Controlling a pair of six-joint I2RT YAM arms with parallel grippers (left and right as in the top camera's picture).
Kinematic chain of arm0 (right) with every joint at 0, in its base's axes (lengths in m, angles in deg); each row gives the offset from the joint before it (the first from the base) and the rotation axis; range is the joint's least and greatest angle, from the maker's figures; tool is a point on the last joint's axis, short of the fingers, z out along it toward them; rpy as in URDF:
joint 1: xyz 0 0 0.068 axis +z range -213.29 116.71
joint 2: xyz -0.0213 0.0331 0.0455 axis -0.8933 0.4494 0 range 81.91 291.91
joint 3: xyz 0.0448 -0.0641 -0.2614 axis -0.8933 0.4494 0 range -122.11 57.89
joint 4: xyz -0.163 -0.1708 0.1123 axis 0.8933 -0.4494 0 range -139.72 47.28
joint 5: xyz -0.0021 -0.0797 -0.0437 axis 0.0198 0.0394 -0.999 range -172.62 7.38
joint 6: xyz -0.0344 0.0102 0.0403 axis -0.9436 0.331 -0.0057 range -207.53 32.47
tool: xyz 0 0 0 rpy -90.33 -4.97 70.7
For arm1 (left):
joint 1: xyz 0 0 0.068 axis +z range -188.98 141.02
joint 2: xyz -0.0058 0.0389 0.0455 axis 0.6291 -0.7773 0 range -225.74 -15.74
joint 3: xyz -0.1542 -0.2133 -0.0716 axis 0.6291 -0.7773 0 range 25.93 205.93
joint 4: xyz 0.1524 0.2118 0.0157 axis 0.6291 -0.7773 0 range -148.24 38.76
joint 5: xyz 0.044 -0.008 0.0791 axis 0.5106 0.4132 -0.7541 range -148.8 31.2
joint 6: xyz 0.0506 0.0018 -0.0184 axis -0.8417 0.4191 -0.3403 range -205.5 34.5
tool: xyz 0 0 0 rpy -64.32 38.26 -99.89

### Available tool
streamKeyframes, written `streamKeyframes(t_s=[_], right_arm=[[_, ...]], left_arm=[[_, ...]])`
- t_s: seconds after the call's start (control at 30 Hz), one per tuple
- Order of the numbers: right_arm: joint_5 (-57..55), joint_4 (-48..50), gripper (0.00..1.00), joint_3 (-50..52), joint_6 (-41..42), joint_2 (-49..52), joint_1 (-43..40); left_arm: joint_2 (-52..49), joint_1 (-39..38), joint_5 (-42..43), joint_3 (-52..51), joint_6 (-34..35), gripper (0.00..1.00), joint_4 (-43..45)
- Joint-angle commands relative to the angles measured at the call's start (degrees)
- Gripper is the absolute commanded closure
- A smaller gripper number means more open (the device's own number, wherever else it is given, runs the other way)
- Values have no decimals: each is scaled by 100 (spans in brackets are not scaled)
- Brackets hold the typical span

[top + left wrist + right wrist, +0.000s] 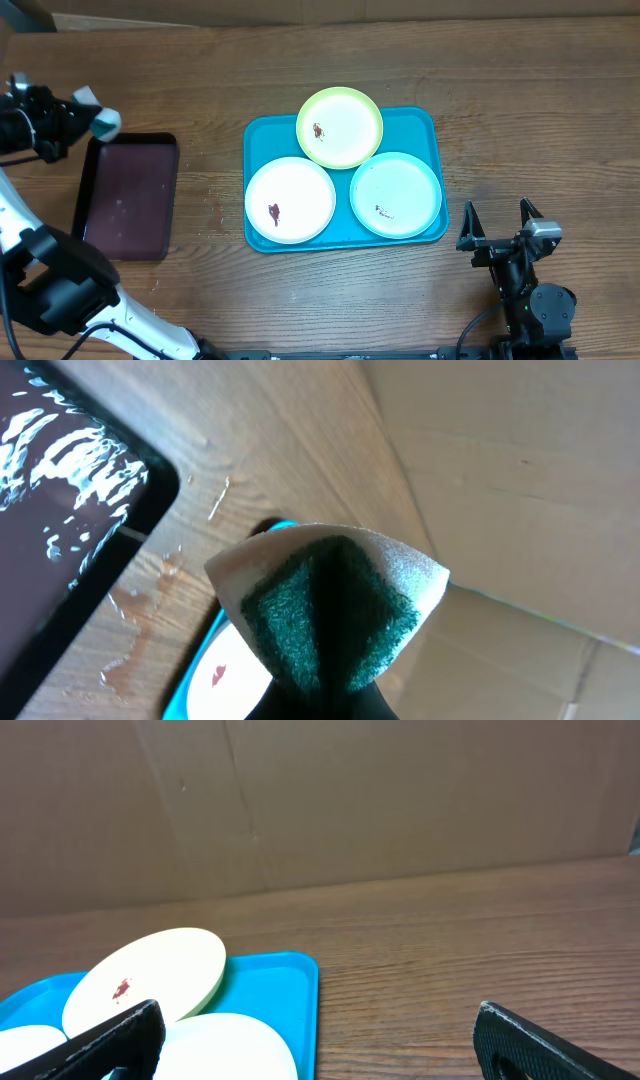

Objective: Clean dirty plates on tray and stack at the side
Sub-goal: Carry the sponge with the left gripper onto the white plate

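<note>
On the brown wooden table (520, 80), the large turquoise-blue rectangular plastic tray (415, 125) is lying at the centre of the overhead view, its long axis running from 9 to 3 o'clock. It is carrying three round smeared plates: the yellow-green rimmed plate (340, 127) at its 12 o'clock edge, the white plate (290, 200) at 8 o'clock and the pale mint-white plate (396, 194) at 4 o'clock. From your left jaws the tray is sitting between 3 and 4 o'clock, well apart, and the dark maroon rectangular tray (125, 195) is lying near them at about 5 o'clock. Those left jaws are clenching a folded green-and-white scrubbing sponge (330, 610), so this arm looks like the one to do the wiping. Your left arm (45, 125) is reaching toward the table's 10 o'clock corner, pointing at 3 o'clock. Your right arm (525, 290) is sitting nearer: the mint-white plate is lying at 10 o'clock from the right jaws, which are standing spread wide, holding nothing.
</note>
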Motion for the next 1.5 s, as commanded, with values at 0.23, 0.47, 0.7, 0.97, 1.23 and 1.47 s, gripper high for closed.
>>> streamKeyframes(t_s=[0.23,0.47,0.7,0.97,1.23,1.47], right_arm=[[-26,33,0,59,22,-61,-15],[-26,33,0,59,22,-61,-15],[-26,33,0,59,22,-61,-15],[-26,33,0,59,22,-61,-15],[-26,33,0,59,22,-61,-15],[-26,33,0,59,22,-61,-15]], left_arm=[[-24,-638,-4015,-1294,52,96,1333],[103,-968,-5051,-1154,31,96,1543],[664,-1010,-5665,-7,503,96,1211],[999,-1071,-5659,-46,527,96,1327],[363,-1261,-5845,-1698,520,96,1731],[216,-1255,-5906,-1287,691,96,1276]])
